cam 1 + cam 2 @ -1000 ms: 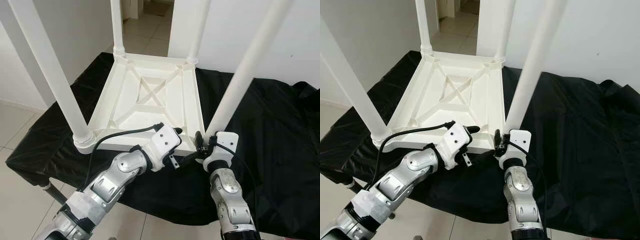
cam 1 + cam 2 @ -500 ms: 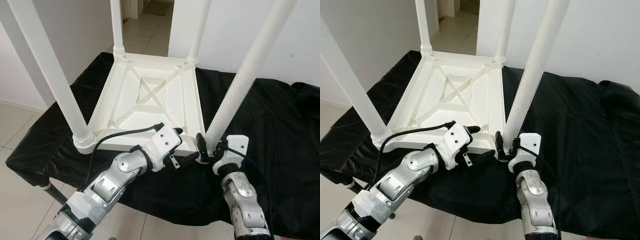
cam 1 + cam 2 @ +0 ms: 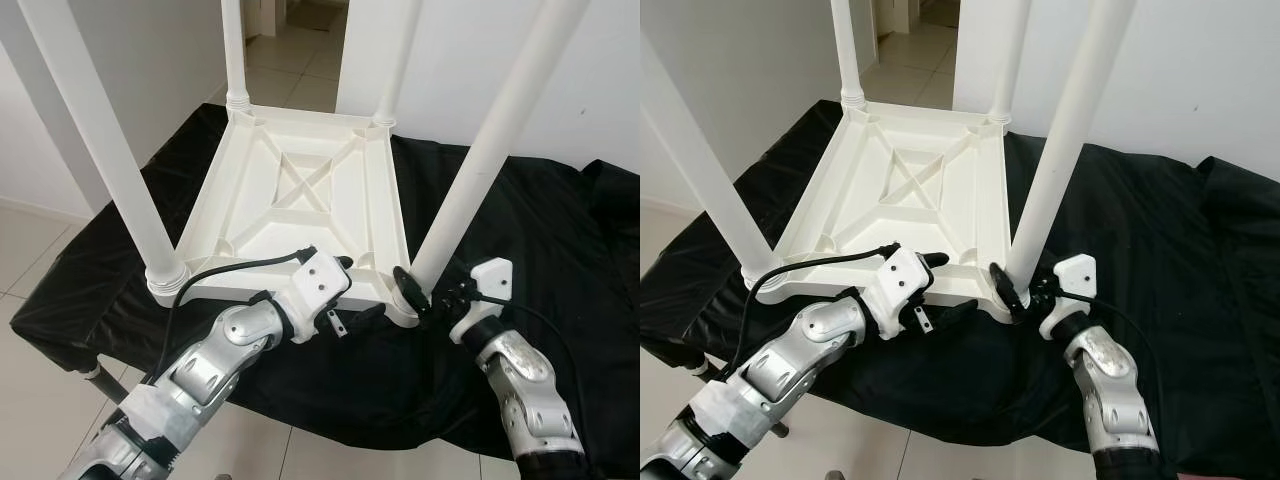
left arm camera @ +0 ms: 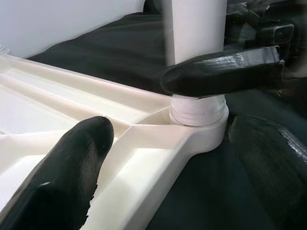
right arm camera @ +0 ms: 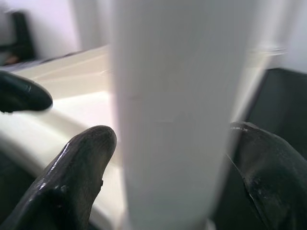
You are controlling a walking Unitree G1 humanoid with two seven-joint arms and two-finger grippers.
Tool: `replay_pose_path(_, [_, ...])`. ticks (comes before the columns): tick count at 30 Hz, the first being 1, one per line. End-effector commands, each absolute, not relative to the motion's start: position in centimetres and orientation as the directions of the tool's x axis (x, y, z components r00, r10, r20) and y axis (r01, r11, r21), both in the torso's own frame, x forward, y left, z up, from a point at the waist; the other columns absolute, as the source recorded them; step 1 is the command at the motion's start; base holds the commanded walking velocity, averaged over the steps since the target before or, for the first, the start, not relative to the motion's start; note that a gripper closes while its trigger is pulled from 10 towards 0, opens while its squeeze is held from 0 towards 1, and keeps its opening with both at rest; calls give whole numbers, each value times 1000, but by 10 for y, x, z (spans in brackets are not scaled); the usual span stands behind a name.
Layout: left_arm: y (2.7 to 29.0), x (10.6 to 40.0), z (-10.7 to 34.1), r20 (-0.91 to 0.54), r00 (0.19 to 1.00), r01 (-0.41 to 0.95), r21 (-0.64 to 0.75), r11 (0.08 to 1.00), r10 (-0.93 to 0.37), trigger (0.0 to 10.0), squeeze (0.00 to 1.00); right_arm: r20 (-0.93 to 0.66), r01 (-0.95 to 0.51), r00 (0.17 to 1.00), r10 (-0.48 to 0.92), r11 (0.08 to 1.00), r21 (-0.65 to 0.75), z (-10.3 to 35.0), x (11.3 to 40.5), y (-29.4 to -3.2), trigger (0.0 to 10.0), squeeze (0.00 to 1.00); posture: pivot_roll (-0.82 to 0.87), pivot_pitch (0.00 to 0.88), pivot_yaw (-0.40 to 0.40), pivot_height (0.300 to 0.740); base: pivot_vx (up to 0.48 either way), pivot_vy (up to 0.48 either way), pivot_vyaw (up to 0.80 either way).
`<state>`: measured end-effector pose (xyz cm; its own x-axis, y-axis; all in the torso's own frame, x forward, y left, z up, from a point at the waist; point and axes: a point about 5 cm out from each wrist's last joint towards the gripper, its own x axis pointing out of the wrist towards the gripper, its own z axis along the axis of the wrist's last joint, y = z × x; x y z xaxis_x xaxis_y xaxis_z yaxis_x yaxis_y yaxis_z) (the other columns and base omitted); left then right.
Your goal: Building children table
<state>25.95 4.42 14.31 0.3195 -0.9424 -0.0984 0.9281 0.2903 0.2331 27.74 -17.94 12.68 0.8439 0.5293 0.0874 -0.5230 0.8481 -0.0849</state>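
Note:
A white plastic children's table lies upside down on a black cloth, its legs pointing up. My right gripper is at the base of the near right leg, open around it just above the socket. In the right wrist view the leg stands between both black fingers, which stand clear of it. My left gripper is open and straddles the tabletop's near rim beside that socket. One of its fingers is over the ribbed underside and the other is outside, above the cloth.
The near left leg and two far legs stand tall around the work area. The black cloth covers a low stand, with bare cloth to the right. Tiled floor lies to the left, with a doorway behind.
My right wrist has swung out to the right around the leg's base, its fingers staying at the leg. My left gripper has shifted slightly lower and left along the rim.

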Motion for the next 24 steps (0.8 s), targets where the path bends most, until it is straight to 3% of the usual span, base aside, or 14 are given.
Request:
replay_pose_path(1, [41, 251, 143, -102, 240, 950, 230, 212, -965, 10000, 0, 66, -563, 819, 570, 820, -100, 125, 281, -178, 10000, 0, -58, 0, -54, 740, 0, 0, 0])
replay_pose_path(3, [39, 250, 142, -103, 236, 951, 228, 208, -966, 10000, 0, 42, -586, 804, 594, 801, -123, 123, 290, -177, 10000, 0, -52, 0, -55, 740, 0, 0, 0])
replay_pose_path(4, [38, 250, 142, -105, 236, 951, 227, 208, -966, 10000, 0, 35, -594, 798, 602, 794, -129, 121, 293, -177, 7098, 0, -48, 0, -57, 740, 0, 0, 0])
replay_pose_path(6, [37, 250, 142, -106, 237, 951, 227, 209, -966, 10000, 0, 32, -600, 793, 608, 789, -130, 121, 294, -177, 7098, 0, -48, 0, -57, 740, 0, 0, 0])
replay_pose_path(7, [37, 252, 142, -106, 242, 950, 228, 213, -965, 10000, 0, 27, -605, 789, 613, 785, -129, 119, 296, -177, 2039, 0, -44, 0, -58, 740, 0, 0, 0])
replay_pose_path(8, [37, 252, 142, -106, 242, 950, 228, 213, -965, 10000, 0, 27, -605, 789, 613, 785, -129, 119, 296, -177, 2039, 0, -44, 0, -58, 740, 0, 0, 0])
replay_pose_path(9, [37, 253, 143, -105, 247, 949, 229, 218, -963, 10000, 0, 21, -608, 788, 615, 783, -129, 118, 298, -178, 0, 0, -40, 0, -57, 740, 0, 0, 0])
replay_pose_path(22, [42, 259, 144, -97, 274, 942, 229, 246, -957, 10000, 0, 4, -621, 781, 625, 776, -112, 110, 298, -185, 0, 0, -31, 0, -55, 740, 0, 0, 0])
replay_pose_path(23, [45, 261, 144, -79, 292, 940, 210, 270, -953, 10000, 0, 13, -614, 786, 618, 783, -96, 110, 296, -185, 10000, 0, -37, 0, -54, 740, 0, 0, 0])
replay_pose_path(24, [45, 261, 144, -79, 292, 940, 210, 270, -953, 10000, 0, 13, -614, 786, 618, 783, -96, 110, 296, -185, 10000, 0, -37, 0, -54, 740, 0, 0, 0])
